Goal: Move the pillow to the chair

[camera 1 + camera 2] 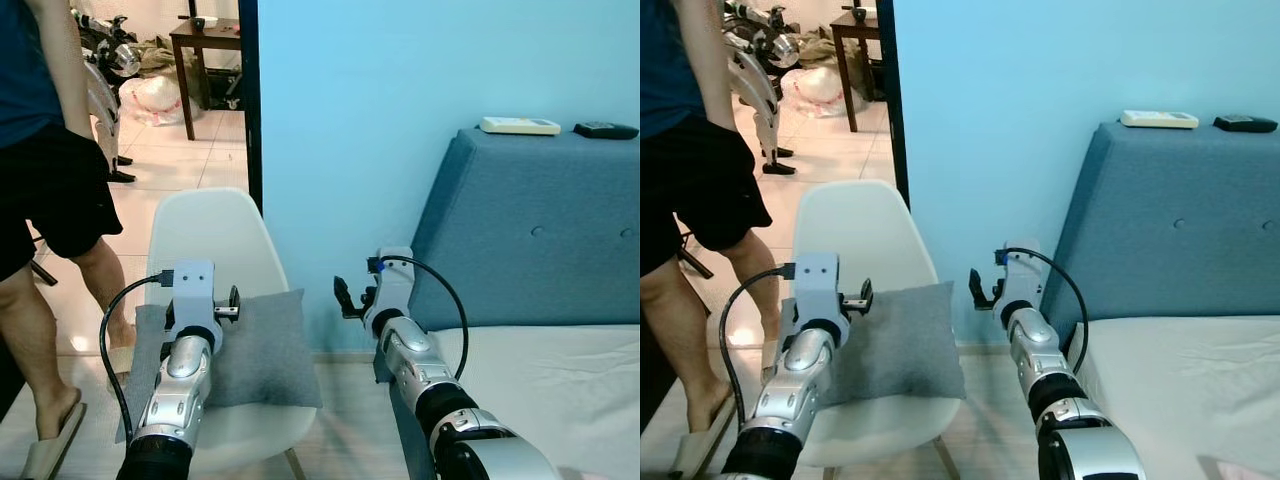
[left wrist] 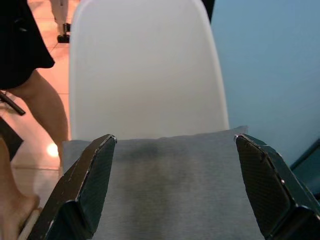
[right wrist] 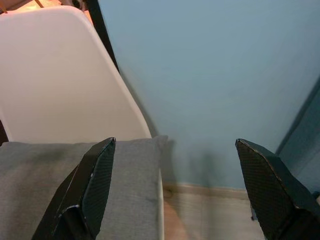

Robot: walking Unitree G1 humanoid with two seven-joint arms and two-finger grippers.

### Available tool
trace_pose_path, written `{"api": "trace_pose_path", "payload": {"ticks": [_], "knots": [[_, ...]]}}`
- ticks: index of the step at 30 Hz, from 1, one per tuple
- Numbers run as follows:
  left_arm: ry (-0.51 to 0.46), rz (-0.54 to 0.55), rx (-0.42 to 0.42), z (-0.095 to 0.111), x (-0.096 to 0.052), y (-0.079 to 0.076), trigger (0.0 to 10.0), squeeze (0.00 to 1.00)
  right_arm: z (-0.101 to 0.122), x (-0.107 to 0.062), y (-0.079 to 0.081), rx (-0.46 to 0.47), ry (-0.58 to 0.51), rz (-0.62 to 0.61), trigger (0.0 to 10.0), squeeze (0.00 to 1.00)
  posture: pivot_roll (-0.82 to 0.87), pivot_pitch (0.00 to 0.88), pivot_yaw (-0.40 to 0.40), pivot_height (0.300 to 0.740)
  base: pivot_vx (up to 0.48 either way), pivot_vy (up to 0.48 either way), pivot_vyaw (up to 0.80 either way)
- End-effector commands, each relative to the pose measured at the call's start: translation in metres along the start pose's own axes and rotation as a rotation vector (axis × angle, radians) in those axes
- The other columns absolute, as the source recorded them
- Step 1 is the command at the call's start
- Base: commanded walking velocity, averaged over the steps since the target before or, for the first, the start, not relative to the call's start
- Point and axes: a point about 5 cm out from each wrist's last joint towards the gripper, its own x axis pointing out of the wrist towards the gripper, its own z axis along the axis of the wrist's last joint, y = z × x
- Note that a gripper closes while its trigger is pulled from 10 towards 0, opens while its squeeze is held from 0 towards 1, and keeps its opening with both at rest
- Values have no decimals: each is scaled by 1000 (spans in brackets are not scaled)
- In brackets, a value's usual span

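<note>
Two grippers are hovering spread wide, holding nothing. Left gripper (image 2: 175, 190) is poised over the grey pillow (image 1: 262, 345), which is lying on the white chair (image 1: 215, 235) seat, so placement looks done; only withdrawal seems left. Right gripper (image 3: 175, 192) is hanging at 3 o'clock of the chair. Head views are adding a person (image 1: 45, 190) at 9 o'clock and the bed with a blue headboard (image 1: 530, 240).

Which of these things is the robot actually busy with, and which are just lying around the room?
Part of the job:
- grey pillow, lying on the seat
- white chair
- left pincer, open above the pillow
- right pincer, open beside the chair

Just lying about:
- white remote and dark remote on the blue headboard
- wooden table
- a person standing nearby
</note>
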Motion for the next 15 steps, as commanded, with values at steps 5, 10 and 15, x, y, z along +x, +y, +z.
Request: {"api": "trace_pose_path", "payload": {"ticks": [5,10,15], "knots": [[49,2,-12,-7,0,-1,10000,0,0,1,-1,10,14,-7,10000,0,52,0,-82,740,0,33,0],[52,-1,-7,-7,1,0,10000,0,1,1,-1,10,14,-8,10000,0,52,0,-81,740,0,288,0],[47,13,13,-7,2,2,10000,0,1,2,-1,10,12,-10,10000,0,51,0,-80,740,0,384,0]]}}
